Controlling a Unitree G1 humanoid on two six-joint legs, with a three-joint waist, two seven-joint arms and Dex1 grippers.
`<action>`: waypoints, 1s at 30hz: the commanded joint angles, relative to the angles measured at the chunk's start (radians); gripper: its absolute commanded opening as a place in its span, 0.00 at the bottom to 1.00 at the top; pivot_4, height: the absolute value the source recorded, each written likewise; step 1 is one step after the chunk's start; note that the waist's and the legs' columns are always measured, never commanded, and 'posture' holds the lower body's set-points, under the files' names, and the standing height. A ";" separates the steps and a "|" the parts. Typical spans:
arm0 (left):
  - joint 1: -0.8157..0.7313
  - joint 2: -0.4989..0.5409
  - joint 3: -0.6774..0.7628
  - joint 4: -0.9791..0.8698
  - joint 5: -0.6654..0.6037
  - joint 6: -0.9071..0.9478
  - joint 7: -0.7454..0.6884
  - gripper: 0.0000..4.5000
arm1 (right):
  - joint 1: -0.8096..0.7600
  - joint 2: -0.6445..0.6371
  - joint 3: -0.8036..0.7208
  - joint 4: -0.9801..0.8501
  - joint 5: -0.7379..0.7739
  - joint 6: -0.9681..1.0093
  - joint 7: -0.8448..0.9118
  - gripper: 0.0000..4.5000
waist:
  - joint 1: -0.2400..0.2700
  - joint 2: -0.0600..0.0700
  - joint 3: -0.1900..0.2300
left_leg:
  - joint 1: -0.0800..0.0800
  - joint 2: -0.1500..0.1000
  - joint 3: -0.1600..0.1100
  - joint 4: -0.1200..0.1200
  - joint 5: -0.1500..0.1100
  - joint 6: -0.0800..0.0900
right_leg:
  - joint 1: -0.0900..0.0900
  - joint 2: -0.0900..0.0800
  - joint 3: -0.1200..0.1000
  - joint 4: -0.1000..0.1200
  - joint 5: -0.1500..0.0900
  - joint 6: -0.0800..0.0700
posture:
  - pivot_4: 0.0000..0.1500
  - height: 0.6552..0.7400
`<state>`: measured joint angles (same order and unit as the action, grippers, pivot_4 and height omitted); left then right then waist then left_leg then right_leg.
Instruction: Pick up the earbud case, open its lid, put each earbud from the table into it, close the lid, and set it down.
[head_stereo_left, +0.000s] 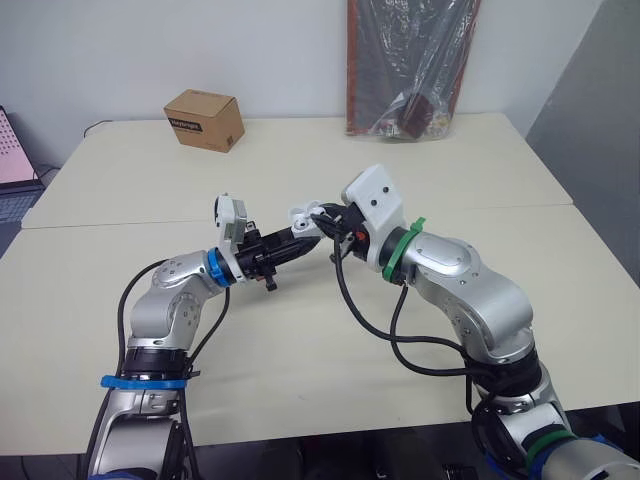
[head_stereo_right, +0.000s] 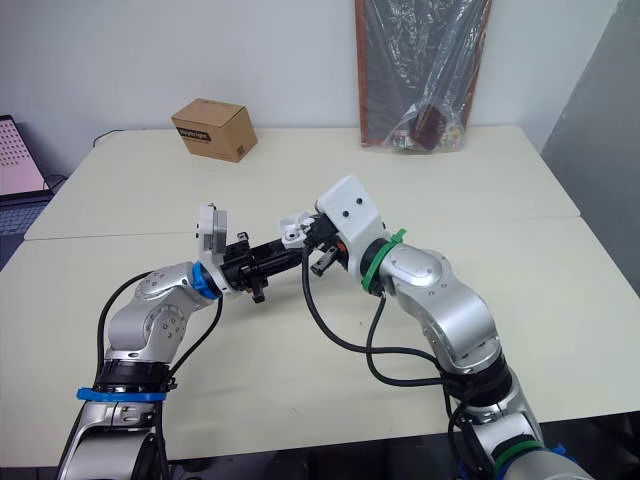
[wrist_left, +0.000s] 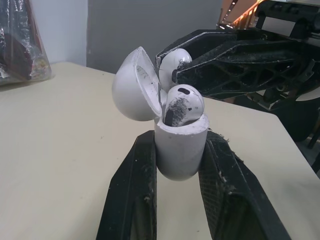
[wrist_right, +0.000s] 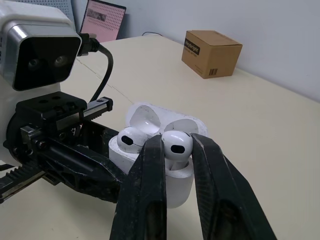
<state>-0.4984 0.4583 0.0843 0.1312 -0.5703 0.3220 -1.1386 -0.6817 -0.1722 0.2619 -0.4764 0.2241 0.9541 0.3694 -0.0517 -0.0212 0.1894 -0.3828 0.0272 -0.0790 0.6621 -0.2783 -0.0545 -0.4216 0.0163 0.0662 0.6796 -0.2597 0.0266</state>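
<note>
White earbud case (wrist_left: 180, 150) sits upright between the two black fingers of the left gripper (head_stereo_left: 285, 250), which clamp its body from both sides and hold it off the counter (head_stereo_left: 300, 150), over the middle of the surface. Its lid (wrist_left: 135, 85) is swung back on the hinge and stands open. One earbud (wrist_left: 184, 102) already rests in a slot, its rounded head poking above the rim.

Meeting it from the other side, the right gripper (wrist_right: 177, 150) has its fingers pinched on the second earbud (wrist_right: 177, 142), which is held at the case's mouth just beside the seated one. Its head is clear of the rim, and how deep the stem has gone cannot be told.

A brown cardboard box (head_stereo_left: 205, 120) stands near the far left corner of the counter, well apart from the grippers. At the far edge, toward the right, a plastic-wrapped dark panel (head_stereo_left: 410, 65) leans against the wall. A pink-lit screen (wrist_right: 102, 20) shows beyond the counter's left edge.
</note>
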 joint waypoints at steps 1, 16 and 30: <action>-0.009 -0.004 0.011 -0.073 -0.023 -0.032 -0.017 0.17 | 0.001 0.017 -0.017 -0.015 0.016 0.000 -0.011 0.32 | 0.000 0.000 0.000 | 0.000 0.000 0.000 0.000 0.000 0.000 | 0.000 0.000 0.000 0.000 0.000 0.000 | 1.00 1.00; 0.004 0.005 0.015 -0.066 -0.019 -0.034 -0.028 0.17 | 0.009 0.025 -0.184 -0.084 0.262 0.042 0.094 0.38 | -0.001 0.000 0.000 | 0.000 0.000 0.000 0.000 0.000 0.000 | 0.000 0.000 0.000 0.000 0.000 0.000 | 1.00 1.00; 0.007 0.024 0.012 -0.064 -0.022 -0.035 -0.069 0.17 | -0.099 -0.107 -0.250 0.024 0.375 0.068 0.133 0.01 | -0.003 0.000 0.000 | 0.000 0.000 0.000 -0.001 0.000 0.000 | 0.000 0.000 0.000 -0.001 -0.002 0.004 | 1.00 1.00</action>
<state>-0.4885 0.4711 0.0840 0.1032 -0.5735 0.2962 -1.1934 -0.7590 -0.2693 0.0226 -0.4559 0.6008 1.0454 0.4940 -0.0543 -0.0211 0.1895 -0.3829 0.0272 -0.0785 0.6616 -0.2783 -0.0544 -0.4216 0.0166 0.0665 0.6789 -0.2620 0.0303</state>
